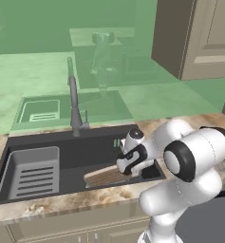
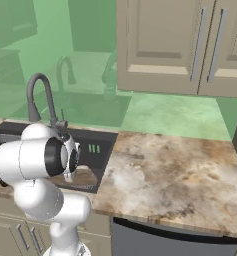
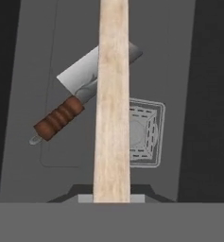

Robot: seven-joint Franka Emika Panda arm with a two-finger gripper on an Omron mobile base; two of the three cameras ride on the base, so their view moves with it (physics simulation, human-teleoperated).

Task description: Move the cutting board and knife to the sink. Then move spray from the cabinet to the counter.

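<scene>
The tool (image 1: 125,167) is clenched on the cutting board (image 3: 112,101), holding it edge-on inside the sink (image 1: 92,145), its long axis running 6 to 12 o'clock in the hand view. The knife (image 3: 75,99) lies on the basin floor beneath, handle toward 8 o'clock.

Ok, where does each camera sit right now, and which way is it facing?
Left base view: behind the arm's left, looking forward and down at the sink; the white arm rises lower right, holding the cutting board.
Right base view: behind its right, facing counter and cabinet; arm lower left.
Hand view: looks down the board's edge at the knife on the sink floor.
Both base views share sink and board.
</scene>
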